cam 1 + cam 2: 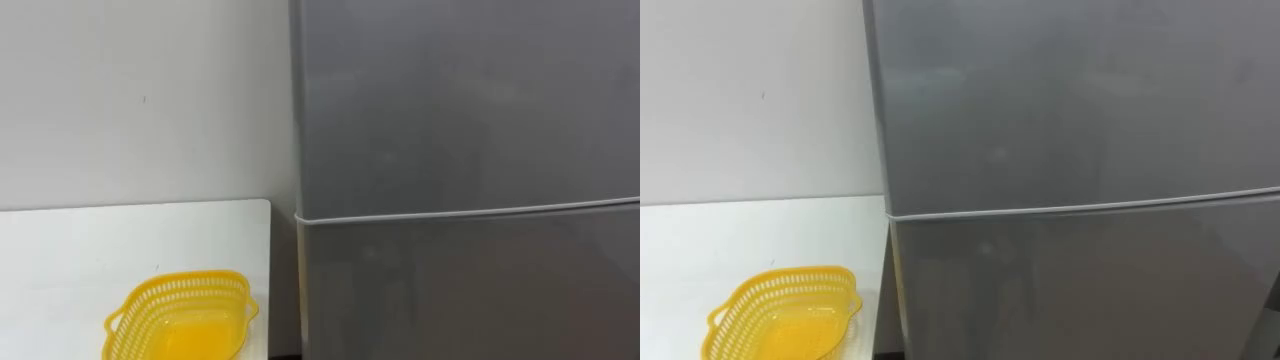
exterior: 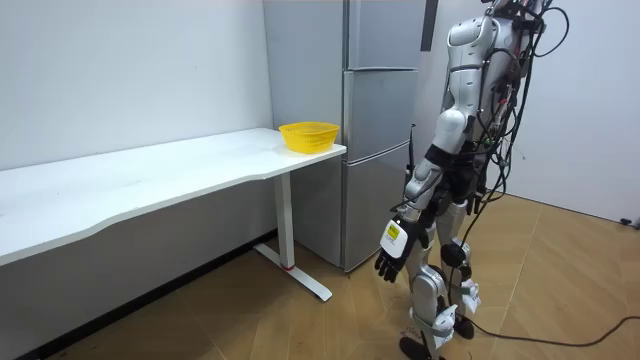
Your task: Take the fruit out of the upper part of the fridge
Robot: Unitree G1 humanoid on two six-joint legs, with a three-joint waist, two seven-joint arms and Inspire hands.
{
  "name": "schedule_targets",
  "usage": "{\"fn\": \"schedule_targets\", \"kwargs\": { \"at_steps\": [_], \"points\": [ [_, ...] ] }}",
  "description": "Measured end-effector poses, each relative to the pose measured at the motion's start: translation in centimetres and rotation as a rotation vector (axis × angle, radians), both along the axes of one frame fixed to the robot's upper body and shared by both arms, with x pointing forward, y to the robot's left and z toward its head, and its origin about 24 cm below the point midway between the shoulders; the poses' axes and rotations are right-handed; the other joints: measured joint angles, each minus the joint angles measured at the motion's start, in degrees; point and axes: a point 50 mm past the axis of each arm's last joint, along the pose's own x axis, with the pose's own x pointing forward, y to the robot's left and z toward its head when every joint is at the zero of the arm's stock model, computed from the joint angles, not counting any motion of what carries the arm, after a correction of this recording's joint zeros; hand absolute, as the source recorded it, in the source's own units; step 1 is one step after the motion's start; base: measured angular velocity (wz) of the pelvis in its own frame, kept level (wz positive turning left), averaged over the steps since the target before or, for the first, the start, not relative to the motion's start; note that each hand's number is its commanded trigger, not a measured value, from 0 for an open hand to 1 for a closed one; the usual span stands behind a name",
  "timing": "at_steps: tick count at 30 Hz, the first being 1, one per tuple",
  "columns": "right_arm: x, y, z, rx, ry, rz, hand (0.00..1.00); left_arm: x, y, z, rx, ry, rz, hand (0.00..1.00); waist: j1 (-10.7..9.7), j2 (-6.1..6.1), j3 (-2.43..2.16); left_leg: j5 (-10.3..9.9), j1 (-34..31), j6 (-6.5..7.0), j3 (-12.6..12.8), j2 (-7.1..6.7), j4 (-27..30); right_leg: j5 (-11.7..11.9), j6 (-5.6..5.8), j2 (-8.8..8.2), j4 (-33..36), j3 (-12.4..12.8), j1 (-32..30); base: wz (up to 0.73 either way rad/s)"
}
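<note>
Whatever is to be fetched sits out of sight behind the upper fridge door (image 1: pixel 470 100), which fills the upper right of the eye views and is closed flush above the pale seam that divides it from the lower door (image 1: pixel 470 300). The main risk is probably the opening itself. No handle shows on the smooth grey face, so fingers groping for an edge could slip off, or catch the lower door instead of the upper one. The pictures do not tell which side is hinged, so a door swinging out might strike the robot, which stands close in front of the fridge. With the contents unseen, a blind reach inside could also knock things over. At the lower left, the yellow basket (image 1: pixel 180 318) rests on the white tabletop (image 1: pixel 120 240) near the edge beside the fridge, where a wide arm swing might push it off. In the room view the left robot hand (image 2: pixel 392 255) hangs low in the centre right at the robot's side, fingers loose and holding nothing, well below the upper door and well apart from it.
</note>
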Motion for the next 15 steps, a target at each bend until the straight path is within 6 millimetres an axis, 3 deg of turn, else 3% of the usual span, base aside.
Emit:
{"fn": "schedule_targets", "kwargs": {
  "at_steps": [15],
  "points": [
    [0.47,-0.42,0.16,-0.034,-0.021,0.028,0.0,-0.34,0.07,0.11,0.01,-0.002,0.005,0.0,0.04,-0.13,-0.06,0.0,0.09,0.0,-0.12,0.0,-0.18,0.0,0.02,0.02,0.05,-0.11,0.04,0.0]
  ]
}}
